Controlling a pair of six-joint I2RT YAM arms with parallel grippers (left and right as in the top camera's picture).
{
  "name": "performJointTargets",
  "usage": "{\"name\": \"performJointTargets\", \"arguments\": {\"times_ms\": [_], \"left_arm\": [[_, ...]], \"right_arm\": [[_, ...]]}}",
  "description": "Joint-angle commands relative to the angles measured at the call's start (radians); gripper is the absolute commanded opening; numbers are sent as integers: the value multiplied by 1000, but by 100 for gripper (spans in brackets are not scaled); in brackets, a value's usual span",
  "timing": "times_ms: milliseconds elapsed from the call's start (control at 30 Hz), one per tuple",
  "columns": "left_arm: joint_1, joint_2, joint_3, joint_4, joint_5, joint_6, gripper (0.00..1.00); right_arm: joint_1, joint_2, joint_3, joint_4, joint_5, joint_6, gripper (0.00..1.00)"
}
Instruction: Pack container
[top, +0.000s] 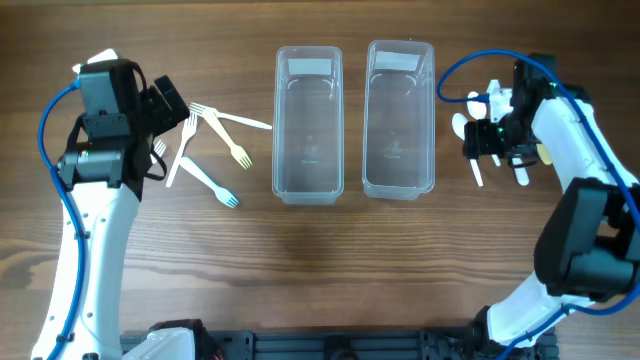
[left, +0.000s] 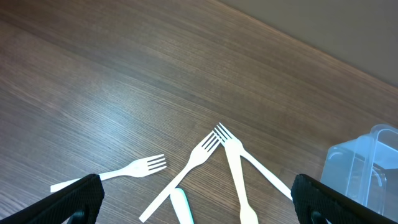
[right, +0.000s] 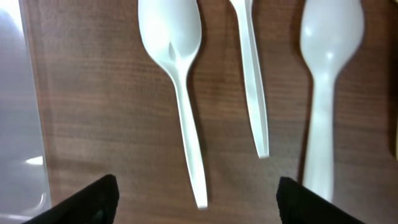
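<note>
Two clear plastic containers stand side by side at the table's middle, the left one (top: 308, 124) and the right one (top: 398, 118), both empty. Several plastic forks (top: 212, 150) lie fanned left of them; they also show in the left wrist view (left: 214, 155). White plastic spoons (top: 470, 140) lie right of the containers; three show in the right wrist view (right: 180, 93). My left gripper (left: 196, 208) is open above the forks. My right gripper (right: 199, 199) is open above the spoon handles, holding nothing.
The wooden table (top: 320, 260) stretches toward the front. A corner of the left container (left: 367, 168) shows at the right edge of the left wrist view. Blue cables loop around both arms.
</note>
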Motion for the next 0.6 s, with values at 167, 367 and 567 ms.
{"name": "performJointTargets", "arguments": {"times_ms": [167,367,567], "left_arm": [[4,-4,18,-8,-10,13,100],[4,-4,18,-50,-10,13,100],[4,-4,18,-56,-10,13,100]], "right_arm": [[40,88,24,101,-14,-141,77],[43,117,24,140,22,-177,71],[45,131,18,129,-4,-149,62]]}}
